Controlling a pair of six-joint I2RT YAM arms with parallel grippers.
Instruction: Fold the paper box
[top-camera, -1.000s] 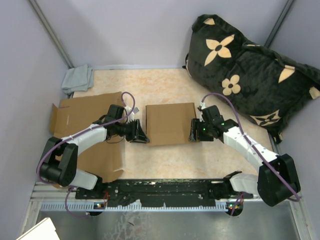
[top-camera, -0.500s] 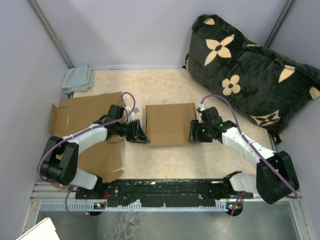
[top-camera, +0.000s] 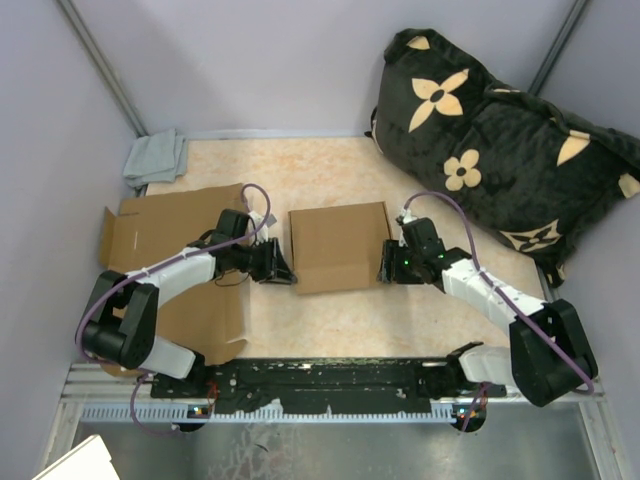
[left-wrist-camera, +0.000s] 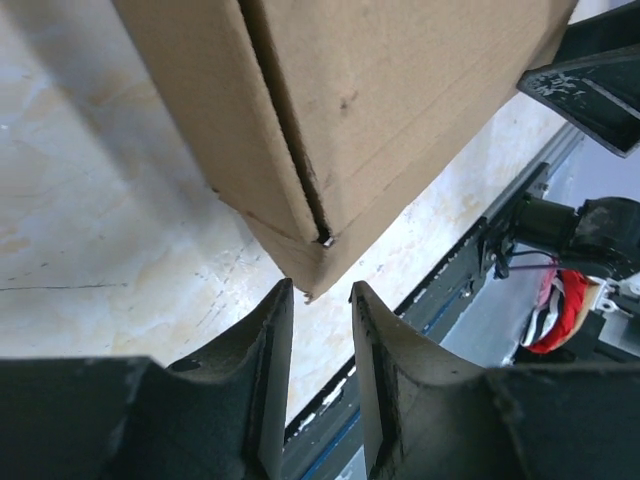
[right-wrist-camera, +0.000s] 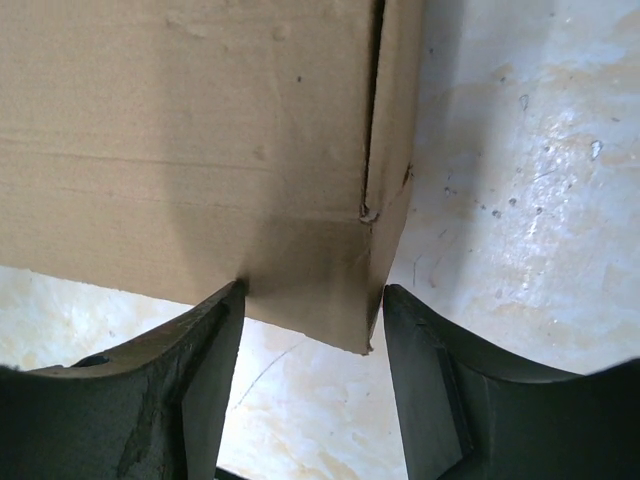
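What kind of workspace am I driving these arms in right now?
Probably a lab test cell, not a real packing line: plain grey partition walls fence in a small beige table, both arms are bolted to a metal rail at its near edge, and a flower-patterned cushion sits propped in the far corner.

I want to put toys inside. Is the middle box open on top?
No, shut: the box shows one flat brown top with flaps folded down.

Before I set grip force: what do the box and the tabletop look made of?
The box looks like plain brown cardboard, matte, with raw fibrous cut edges at the corner in the left wrist view. The tabletop looks like a hard, smooth beige surface with a marbled pattern and fine scratches, perhaps laminate or stone; which, I cannot tell.
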